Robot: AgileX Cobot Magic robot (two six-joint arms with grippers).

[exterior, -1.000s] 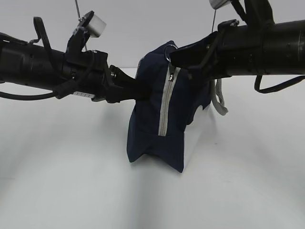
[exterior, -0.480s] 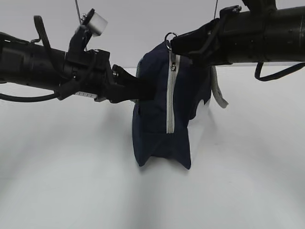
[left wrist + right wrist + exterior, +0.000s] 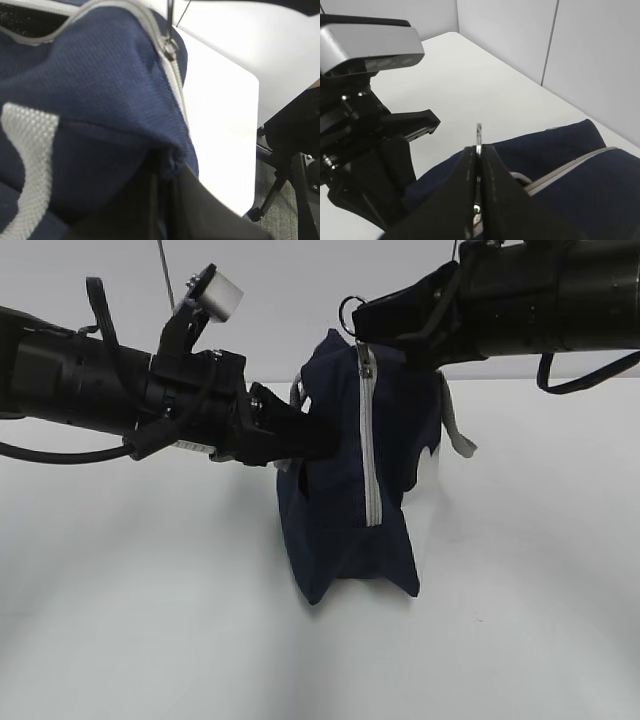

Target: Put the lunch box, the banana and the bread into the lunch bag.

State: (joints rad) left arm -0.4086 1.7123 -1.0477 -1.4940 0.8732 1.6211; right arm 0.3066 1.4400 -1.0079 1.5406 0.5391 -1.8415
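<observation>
The navy lunch bag [image 3: 345,500] stands on end on the white table, its grey zipper [image 3: 370,440] facing the camera. My left gripper [image 3: 322,436] is shut on a fold of the bag's fabric on its left side; in the left wrist view the fingers [image 3: 200,210] pinch blue cloth [image 3: 100,100] below the zipper [image 3: 172,75]. At the bag's top, my right gripper [image 3: 362,324] is shut on the metal ring pull [image 3: 349,312]. In the right wrist view the ring [image 3: 478,133] sticks out between the closed tips [image 3: 478,151]. The lunch box, banana and bread are out of view.
A grey webbing handle [image 3: 456,430] hangs down the bag's right side. The white table [image 3: 520,620] spreads around the bag. Its far edge [image 3: 257,150] shows in the left wrist view, with dark floor and a stand [image 3: 285,190] beyond.
The right gripper has risen with the ring pull. The left gripper moved right with its pinch of fabric, and the bag has shifted right and stands more upright.
</observation>
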